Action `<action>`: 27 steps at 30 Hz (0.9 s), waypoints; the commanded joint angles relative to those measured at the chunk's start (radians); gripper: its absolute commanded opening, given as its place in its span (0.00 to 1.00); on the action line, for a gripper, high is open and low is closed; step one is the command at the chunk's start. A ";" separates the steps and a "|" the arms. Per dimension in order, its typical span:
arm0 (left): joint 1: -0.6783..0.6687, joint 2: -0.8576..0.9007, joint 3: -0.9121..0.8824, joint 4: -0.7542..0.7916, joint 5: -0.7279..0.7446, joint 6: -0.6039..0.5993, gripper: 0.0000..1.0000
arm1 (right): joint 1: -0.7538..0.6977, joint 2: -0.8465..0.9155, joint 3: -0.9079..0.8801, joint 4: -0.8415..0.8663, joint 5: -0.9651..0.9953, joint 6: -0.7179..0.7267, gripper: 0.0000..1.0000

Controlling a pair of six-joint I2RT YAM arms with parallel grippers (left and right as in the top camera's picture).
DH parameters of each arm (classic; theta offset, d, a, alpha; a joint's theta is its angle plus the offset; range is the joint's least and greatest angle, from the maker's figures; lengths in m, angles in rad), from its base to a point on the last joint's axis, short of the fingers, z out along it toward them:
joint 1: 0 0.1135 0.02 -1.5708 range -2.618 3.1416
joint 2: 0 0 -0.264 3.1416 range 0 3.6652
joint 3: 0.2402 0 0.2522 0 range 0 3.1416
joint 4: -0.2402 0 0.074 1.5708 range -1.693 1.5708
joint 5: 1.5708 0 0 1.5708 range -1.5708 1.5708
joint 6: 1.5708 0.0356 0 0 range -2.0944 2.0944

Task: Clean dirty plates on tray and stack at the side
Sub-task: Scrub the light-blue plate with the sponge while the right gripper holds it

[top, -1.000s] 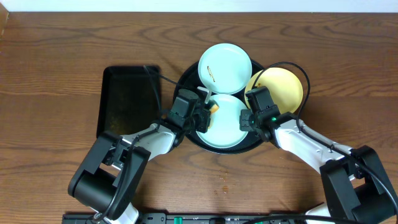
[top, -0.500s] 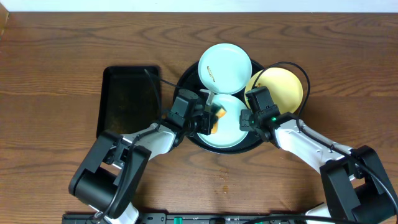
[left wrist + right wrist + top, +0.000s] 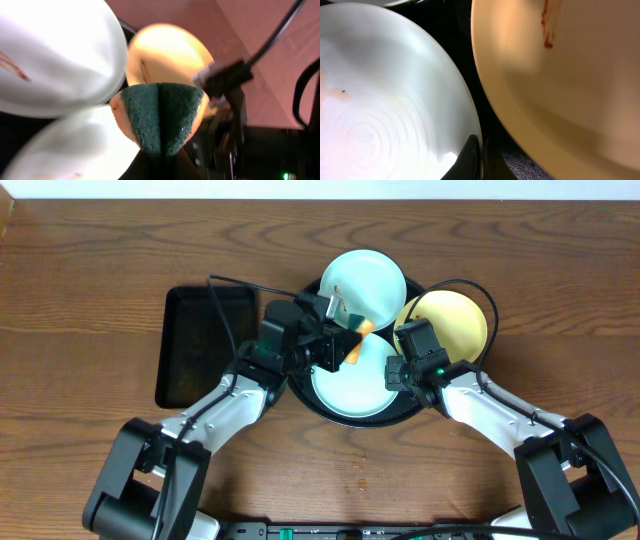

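Observation:
Three plates lie on the round black tray (image 3: 380, 421): a far mint plate (image 3: 372, 278) with a brown smear (image 3: 12, 67), a near mint plate (image 3: 350, 388), and a yellow plate (image 3: 452, 322) with a reddish smear (image 3: 547, 31). My left gripper (image 3: 340, 345) is shut on a folded green and orange sponge (image 3: 160, 117), held where the three plates meet, at the far plate's near edge. My right gripper (image 3: 481, 159) is shut on the right rim of the near mint plate (image 3: 395, 100), beside the yellow plate.
A narrower black rectangular tray (image 3: 205, 345) lies left of the round tray. A few small crumbs (image 3: 360, 465) dot the wood tabletop (image 3: 100, 280) in front of the round tray. The arms' cables arc over both trays.
My left arm has swung up and away from me, carrying the sponge from the near mint plate's left side toward the far plate's edge. The right gripper has not moved.

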 commanded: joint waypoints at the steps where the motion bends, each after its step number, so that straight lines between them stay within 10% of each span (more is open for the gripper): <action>1: -0.005 0.010 0.011 -0.084 -0.087 0.102 0.08 | 0.009 0.008 -0.004 0.002 0.018 0.011 0.01; 17: -0.010 0.200 0.010 -0.167 -0.184 0.357 0.07 | 0.009 0.008 -0.004 0.002 0.018 0.011 0.01; 27: -0.008 0.219 0.010 -0.203 -0.266 0.255 0.08 | 0.009 0.008 -0.004 0.002 0.018 0.011 0.01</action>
